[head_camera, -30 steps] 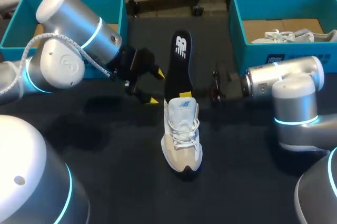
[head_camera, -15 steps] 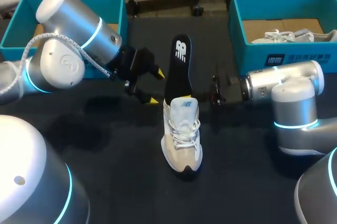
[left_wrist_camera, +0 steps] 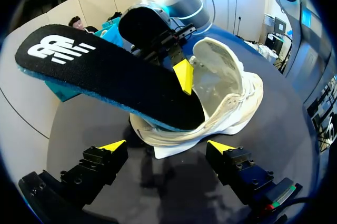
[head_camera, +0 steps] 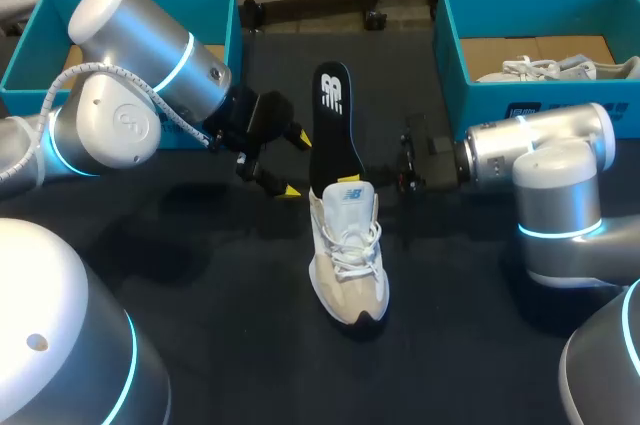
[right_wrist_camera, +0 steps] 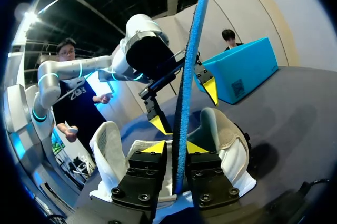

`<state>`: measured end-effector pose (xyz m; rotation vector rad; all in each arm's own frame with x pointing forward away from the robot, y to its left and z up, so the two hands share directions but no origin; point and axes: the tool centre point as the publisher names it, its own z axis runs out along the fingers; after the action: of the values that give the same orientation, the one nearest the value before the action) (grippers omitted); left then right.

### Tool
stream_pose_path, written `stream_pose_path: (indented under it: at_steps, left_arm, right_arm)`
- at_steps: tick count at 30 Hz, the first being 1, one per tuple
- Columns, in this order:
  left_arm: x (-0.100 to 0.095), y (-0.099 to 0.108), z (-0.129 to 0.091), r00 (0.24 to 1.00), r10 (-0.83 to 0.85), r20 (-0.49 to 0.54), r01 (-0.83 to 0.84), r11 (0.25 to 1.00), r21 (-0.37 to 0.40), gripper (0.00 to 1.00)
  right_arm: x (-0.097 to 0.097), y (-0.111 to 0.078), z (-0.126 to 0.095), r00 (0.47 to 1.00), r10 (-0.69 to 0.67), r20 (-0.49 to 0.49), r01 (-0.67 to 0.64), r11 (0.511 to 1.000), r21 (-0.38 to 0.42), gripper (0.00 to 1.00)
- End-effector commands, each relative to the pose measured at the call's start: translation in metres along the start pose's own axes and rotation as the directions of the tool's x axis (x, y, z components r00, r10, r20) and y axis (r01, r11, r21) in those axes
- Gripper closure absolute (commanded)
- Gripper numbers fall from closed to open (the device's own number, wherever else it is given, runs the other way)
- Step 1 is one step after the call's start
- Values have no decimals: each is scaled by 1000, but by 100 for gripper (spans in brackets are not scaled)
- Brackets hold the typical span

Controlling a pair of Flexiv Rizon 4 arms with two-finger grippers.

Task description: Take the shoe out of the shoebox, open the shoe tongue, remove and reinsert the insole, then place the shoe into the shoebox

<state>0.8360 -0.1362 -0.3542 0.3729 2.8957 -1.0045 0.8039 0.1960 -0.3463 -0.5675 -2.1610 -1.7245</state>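
A white and beige shoe (head_camera: 348, 255) stands on the black table in the middle, toe toward me. A black insole (head_camera: 333, 125) with a blue edge sticks up out of its heel opening and leans left. My right gripper (head_camera: 372, 177) comes in from the right at the shoe's collar. In its wrist view the right gripper (right_wrist_camera: 175, 147) stands slightly open, the insole (right_wrist_camera: 189, 66) edge-on between its fingers above the shoe (right_wrist_camera: 226, 134). My left gripper (head_camera: 292, 163) hangs wide open just left of the insole. Ahead of the left gripper (left_wrist_camera: 167, 146) are the insole (left_wrist_camera: 105, 76) and shoe (left_wrist_camera: 226, 92).
A teal shoebox (head_camera: 470, 95) at the back right holds another white shoe (head_camera: 560, 67). A second teal box (head_camera: 225, 15) sits at the back left behind my left arm.
The right gripper's fingers have parted a little around the insole. The insole's top has tipped to the left, and the shoe has shifted slightly. The left arm has kept still.
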Motion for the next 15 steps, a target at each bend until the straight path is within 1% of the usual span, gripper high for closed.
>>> stream_pose_path:
  at_steps: [1,10,15]
  left_arm:
    - [0,-1,0,1000,0,0,0,1000,-5,0]
    - [0,-1,0,1000,0,0,0,1000,-5,0]
    - [0,-1,0,1000,0,0,0,1000,-5,0]
  right_arm:
    - [1,3,0,1000,-7,15,7,1000,0,73]
    - [1,11,-6,999,-28,42,29,1000,-8,70]
    - [-1,20,-7,998,-49,39,49,999,2,69]
